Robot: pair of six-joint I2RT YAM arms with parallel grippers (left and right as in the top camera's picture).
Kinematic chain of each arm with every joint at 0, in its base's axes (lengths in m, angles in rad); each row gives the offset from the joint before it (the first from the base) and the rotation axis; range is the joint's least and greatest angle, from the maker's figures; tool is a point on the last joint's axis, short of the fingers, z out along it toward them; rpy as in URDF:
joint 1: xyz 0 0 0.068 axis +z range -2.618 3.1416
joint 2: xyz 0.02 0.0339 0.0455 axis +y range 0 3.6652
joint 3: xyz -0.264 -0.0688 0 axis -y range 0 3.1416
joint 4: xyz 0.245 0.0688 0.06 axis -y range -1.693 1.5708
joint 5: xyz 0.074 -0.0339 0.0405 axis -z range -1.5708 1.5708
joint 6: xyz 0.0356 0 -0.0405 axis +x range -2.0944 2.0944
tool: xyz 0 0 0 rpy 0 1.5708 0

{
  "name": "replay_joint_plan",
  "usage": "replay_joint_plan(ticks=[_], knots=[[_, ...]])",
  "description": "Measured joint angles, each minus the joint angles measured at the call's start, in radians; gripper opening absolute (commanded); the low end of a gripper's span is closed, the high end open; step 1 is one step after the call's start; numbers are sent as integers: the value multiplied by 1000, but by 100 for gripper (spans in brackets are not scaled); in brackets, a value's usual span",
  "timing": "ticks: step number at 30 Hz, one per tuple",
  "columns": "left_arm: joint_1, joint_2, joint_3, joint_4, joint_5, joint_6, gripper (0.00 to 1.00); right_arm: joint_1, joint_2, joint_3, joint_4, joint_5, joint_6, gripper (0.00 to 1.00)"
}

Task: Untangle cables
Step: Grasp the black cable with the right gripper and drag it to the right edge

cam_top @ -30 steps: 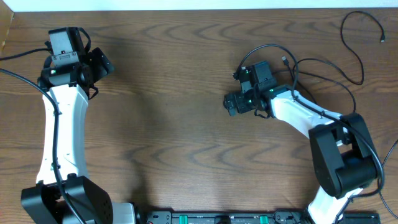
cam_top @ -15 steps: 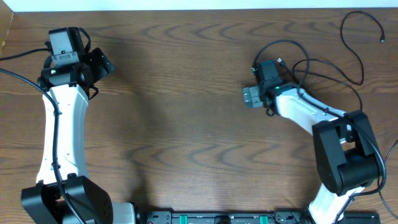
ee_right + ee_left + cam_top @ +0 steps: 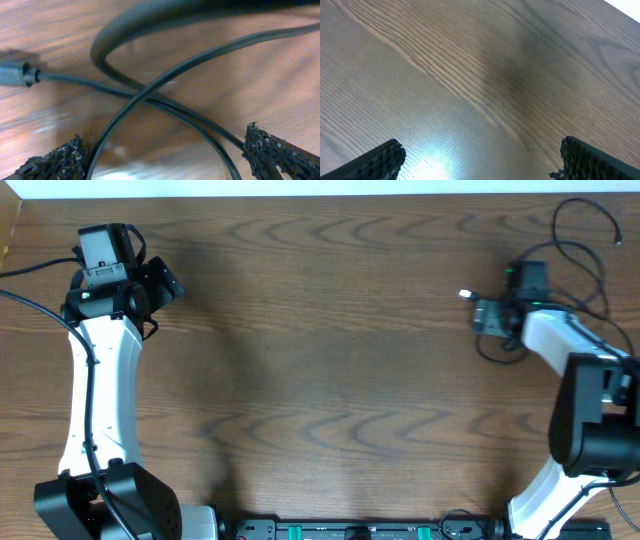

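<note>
The left gripper [image 3: 487, 162] is held spread wide above the wooden table [image 3: 320, 360] at its far left. The right gripper [image 3: 167, 157] is likewise seen released, low over the black cables [image 3: 145, 95], which are crossed between its fingertips (one plug end [image 3: 12, 75] beside them) near the table's far right edge.

Spread left hand [image 3: 480, 150] above wooden table [image 3: 470, 70]
</note>
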Motion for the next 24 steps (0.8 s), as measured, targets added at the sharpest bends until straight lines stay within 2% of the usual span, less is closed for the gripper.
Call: replay_joint_plan(ticks=[16,19,24], knots=[[0,0,0,0,0,0,100,-516,3,6,-29,-63,61,99],[0,0,0,0,0,0,100,-568,9,6,-18,-143,53,99],[0,0,0,0,0,0,100,-601,8,6,15,-286,-39,99]])
